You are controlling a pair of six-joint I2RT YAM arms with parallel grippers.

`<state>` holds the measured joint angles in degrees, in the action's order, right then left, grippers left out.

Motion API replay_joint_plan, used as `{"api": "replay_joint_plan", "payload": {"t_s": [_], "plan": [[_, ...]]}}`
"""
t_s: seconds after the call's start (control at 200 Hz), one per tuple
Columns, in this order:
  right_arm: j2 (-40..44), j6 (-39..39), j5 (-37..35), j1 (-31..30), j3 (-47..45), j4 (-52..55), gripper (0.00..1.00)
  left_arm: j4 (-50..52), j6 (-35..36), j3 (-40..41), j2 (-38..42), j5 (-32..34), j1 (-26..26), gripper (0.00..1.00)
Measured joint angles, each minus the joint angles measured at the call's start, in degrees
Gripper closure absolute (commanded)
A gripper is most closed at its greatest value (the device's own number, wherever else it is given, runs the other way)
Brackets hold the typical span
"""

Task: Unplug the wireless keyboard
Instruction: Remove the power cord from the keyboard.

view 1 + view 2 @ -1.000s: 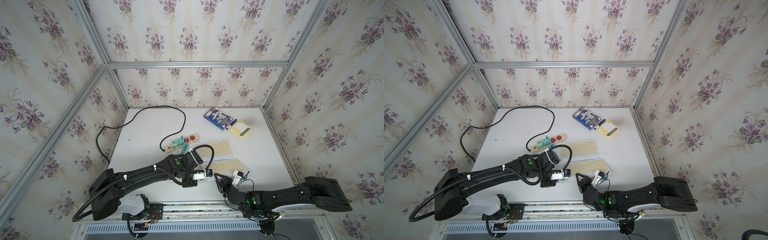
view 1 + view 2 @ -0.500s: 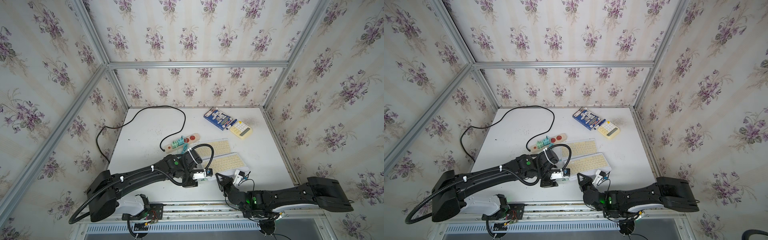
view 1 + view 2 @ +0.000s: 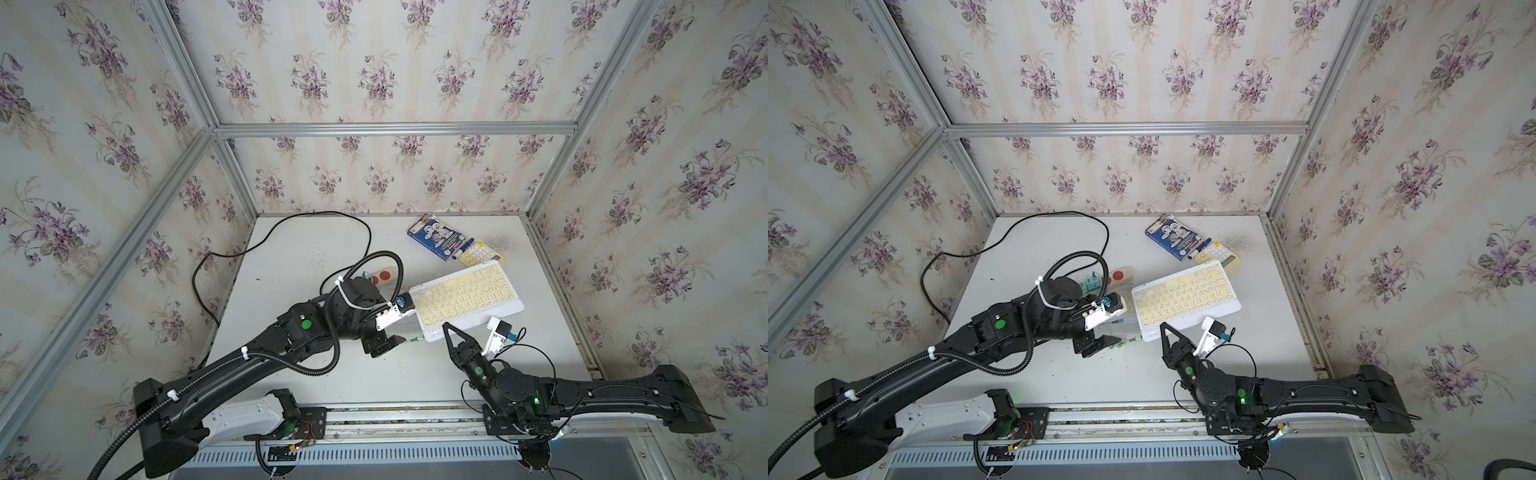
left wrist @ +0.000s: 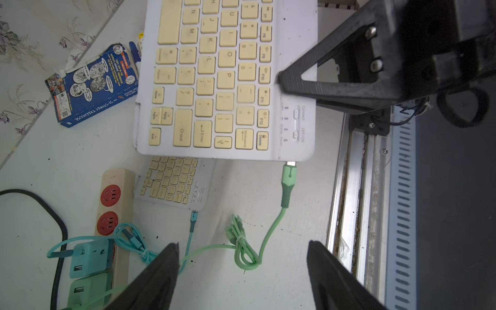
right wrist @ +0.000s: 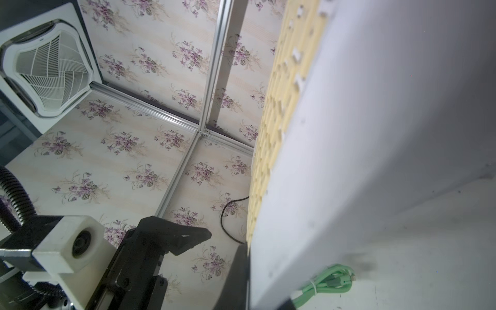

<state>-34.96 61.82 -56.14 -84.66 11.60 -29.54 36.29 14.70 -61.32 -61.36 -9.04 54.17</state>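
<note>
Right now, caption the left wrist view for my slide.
Open left gripper faces green cable plug at wireless keyboard pinched by right gripper.

Right of centre above the table (image 3: 299,257), the keyboard (image 3: 465,297) overlaps a second keyboard (image 4: 174,182) lying under its left end. The power strip (image 3: 384,276) lies just left of them. The book (image 3: 434,241) and calculator (image 3: 478,254) sit behind, and the charging cable (image 4: 285,185) reaches the keyboard's near left corner.
</note>
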Motion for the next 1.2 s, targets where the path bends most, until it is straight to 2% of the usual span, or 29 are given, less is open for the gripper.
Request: {"api": "replay_joint_plan", "payload": {"t_s": [0.22, 0.29, 0.47, 0.704, 1.024, 1.044, 1.199], "plan": [[-5.27, -22.03, 2.95, -0.02, 1.14, -13.77, 1.00, -5.90, -6.88, 5.16, 2.71, -0.50, 3.52, 0.23], [-7.28, -27.87, 4.63, -0.02, 1.92, -17.38, 1.00, -9.90, -8.33, 8.26, 3.89, 0.74, 4.09, 0.27], [-9.81, -36.96, 8.39, -0.02, 5.99, -21.92, 1.00, -21.09, -8.00, 15.54, 6.95, 7.15, 5.90, 0.29], [-10.62, -38.82, 9.75, -0.02, 6.75, -22.25, 1.00, -30.71, -3.19, 18.23, 7.72, 11.50, 6.21, 0.37], [-10.97, -36.39, 8.94, -0.02, 6.71, -22.38, 1.00, -32.83, 0.57, 19.50, 9.20, 11.06, 6.25, 0.44], [-11.08, -36.11, 8.90, -0.02, 6.71, -22.43, 1.00, -32.83, 0.76, 19.52, 9.31, 11.04, 6.25, 0.48], [-11.89, -34.71, 8.41, 0.00, 6.64, -22.95, 1.00, -33.22, 1.84, 19.85, 9.51, 9.53, 6.23, 0.55]]}}
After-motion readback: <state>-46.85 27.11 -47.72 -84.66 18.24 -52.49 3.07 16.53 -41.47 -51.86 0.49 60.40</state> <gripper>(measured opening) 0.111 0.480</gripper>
